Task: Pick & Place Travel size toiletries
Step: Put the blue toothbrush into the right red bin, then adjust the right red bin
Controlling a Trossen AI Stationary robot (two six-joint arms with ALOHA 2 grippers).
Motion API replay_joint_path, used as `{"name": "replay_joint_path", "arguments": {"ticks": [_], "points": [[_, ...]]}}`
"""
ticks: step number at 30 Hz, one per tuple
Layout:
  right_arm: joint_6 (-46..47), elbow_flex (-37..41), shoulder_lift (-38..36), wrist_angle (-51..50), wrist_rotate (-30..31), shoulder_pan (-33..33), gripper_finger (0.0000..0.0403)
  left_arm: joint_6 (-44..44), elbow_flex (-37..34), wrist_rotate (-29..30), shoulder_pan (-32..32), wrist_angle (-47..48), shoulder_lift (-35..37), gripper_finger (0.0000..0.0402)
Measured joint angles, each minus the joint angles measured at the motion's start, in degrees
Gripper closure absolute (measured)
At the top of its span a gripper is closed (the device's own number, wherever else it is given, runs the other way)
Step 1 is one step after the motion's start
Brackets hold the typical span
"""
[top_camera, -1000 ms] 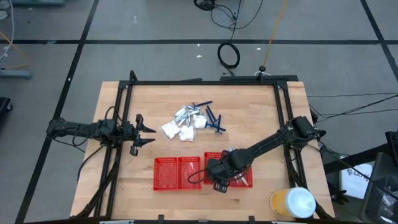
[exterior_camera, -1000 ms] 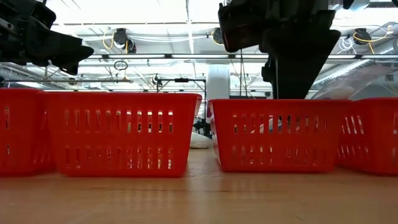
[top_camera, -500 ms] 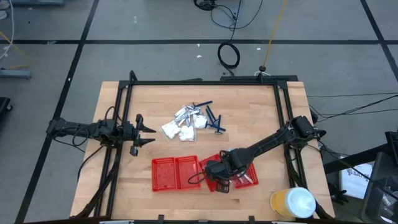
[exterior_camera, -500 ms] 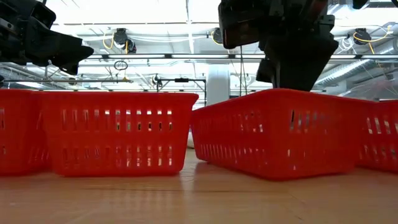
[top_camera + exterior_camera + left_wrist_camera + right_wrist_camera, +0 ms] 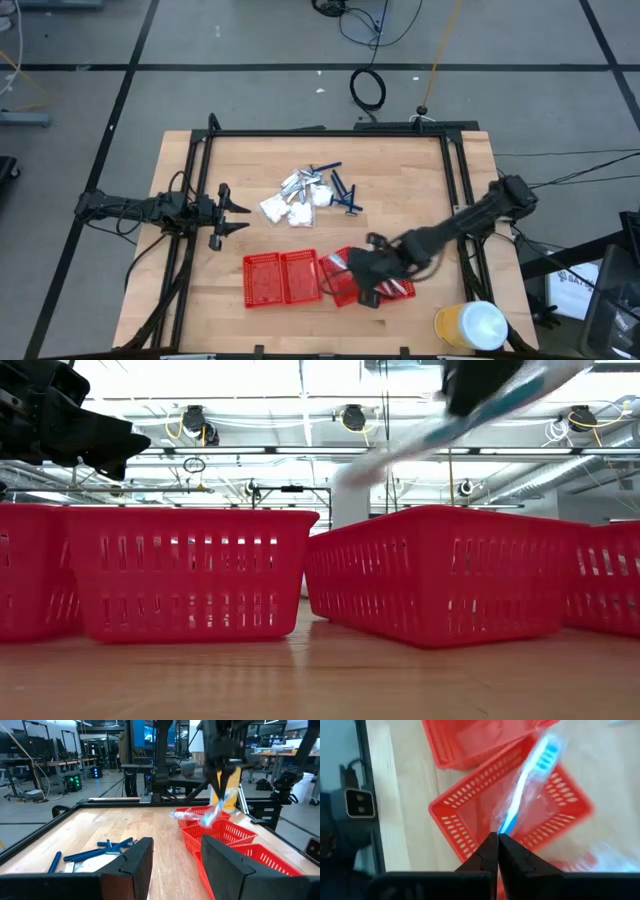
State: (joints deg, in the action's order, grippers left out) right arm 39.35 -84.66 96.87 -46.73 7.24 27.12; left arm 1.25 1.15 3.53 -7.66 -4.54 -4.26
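Red mesh baskets (image 5: 283,277) sit in a row near the front edge of the wooden table (image 5: 400,180), and one of them, the skewed basket (image 5: 345,278), is twisted out of line with the two neat ones on its left. So the right gripper (image 5: 497,840) is hanging just above that crooked basket with its fingers pinched fully together on the end of a clear-wrapped toothbrush (image 5: 530,785), a pale stick with blue on it inside a crinkly transparent sleeve. From the right wrist cam the toothbrush points away from the fingertips and dangles over the skewed basket, not touching the mesh as far as I can see. The low view catches the same wrapped stick up in the air above the basket rims, slanted. Further right there's another basket (image 5: 398,290) with a pale item lying in it, can't tell exactly what. The rest of the toiletries are still in a heap in the middle of the table: white soft packets (image 5: 285,212), silvery foil sachets (image 5: 298,182) and dark blue sticks (image 5: 340,190) all touching or overlapping, well apart from the baskets. The left gripper (image 5: 238,212) is parked over the left side of the table, near the pile but not on it, fingers partly spread and holding nothing. A yellow-and-white cup thing (image 5: 470,325) sits at the front right corner.
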Motion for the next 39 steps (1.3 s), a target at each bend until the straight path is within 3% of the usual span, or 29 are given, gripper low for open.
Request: {"name": "replay_joint_path", "arguments": {"ticks": [6,10,15,23,31,39], "points": [[17.19,2.68,-6.87,-9.37,20.33,10.41,0.0403,0.01,0.0,0.02,0.0,0.0,-0.01,0.0236],[28.88,9.68,-8.6,-8.9,27.06,16.09,0.0403,0.01,0.0,0.0,0.01,0.01,0.0,0.0236],[37.52,21.03,-8.6,-1.85,27.24,18.09,0.0403,0.01,0.0,0.01,0.02,0.0,0.01,0.0236],[37.05,33.71,-8.57,17.42,24.93,17.63,0.039,0.01,0.0,0.0,0.0,0.0,0.01,0.0236],[32.53,35.6,-9.78,22.56,24.23,17.45,0.0298,0.01,-0.02,0.0,0.02,0.0,-0.01,0.0236],[29.02,35.6,-19.22,22.51,26.25,17.13,0.0238,0.01,-0.01,0.02,0.01,0.0,0.01,0.0236]]}}
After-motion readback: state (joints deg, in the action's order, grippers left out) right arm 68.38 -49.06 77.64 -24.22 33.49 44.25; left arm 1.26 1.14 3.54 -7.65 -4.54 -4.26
